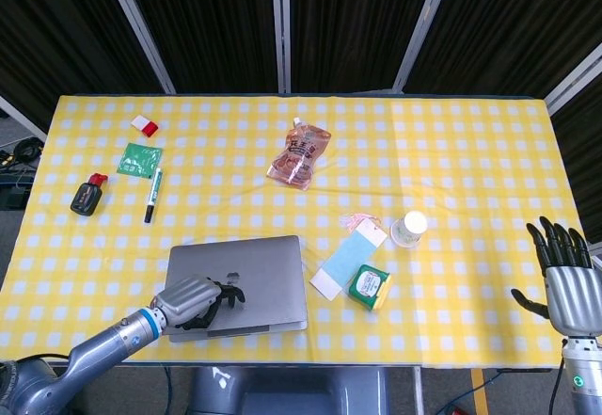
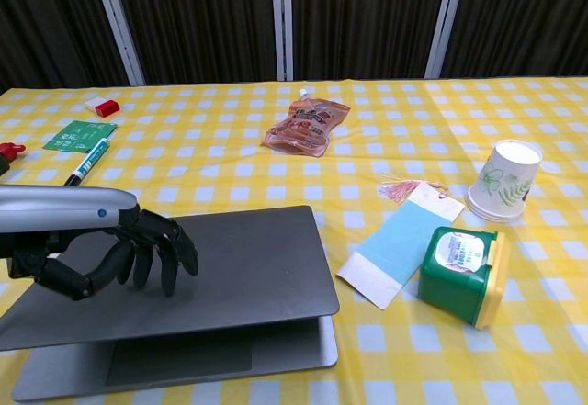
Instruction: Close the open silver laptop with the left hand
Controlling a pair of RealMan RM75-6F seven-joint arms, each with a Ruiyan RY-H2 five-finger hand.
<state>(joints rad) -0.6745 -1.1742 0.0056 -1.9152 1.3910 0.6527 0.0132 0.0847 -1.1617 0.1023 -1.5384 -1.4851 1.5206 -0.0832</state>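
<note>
Nearest the robot, near-left on the desk (image 1: 470, 151) w/ the yellow checked cloth: the silver laptop (image 2: 239, 258), lid almost down but not flat, a thin wedge of gap shows along the front edge in the chest view, trackpad just peeking out underneath. Left hand (image 2: 101, 249) sits on top of the lid near its left side, fingers (image 2: 170, 253) curled down w/ the tips touching the lid, a bit apart from each other, not wrapped round anything. Head view has the same hand at (image 1: 193, 299) over the near-left part of the lid.

Right hand (image 1: 567, 279) is way off at the near-right corner, over the desk, fingers spread & pointing up, holding nothing.

Just right of the laptop: a green tin w/ yellow lid (image 2: 462, 274) lying on its side, touching a light blue card (image 2: 400, 242) w/ a pink tassel (image 2: 404, 187) at its far end. A bit further right & back is a white paper cup (image 2: 502, 180) w/ a leaf print, upside down.

Mid-desk, further back: a reddish-brown snack pouch (image 2: 308, 123) lying flat.

Far left: green & white marker (image 1: 153, 194), a green packet (image 1: 139, 160) just beyond it, a small black & red thing (image 1: 88, 195) to the left of the marker (can't tell what it is), & a red & white eraser-looking block (image 1: 144, 125) furthest back
</note>
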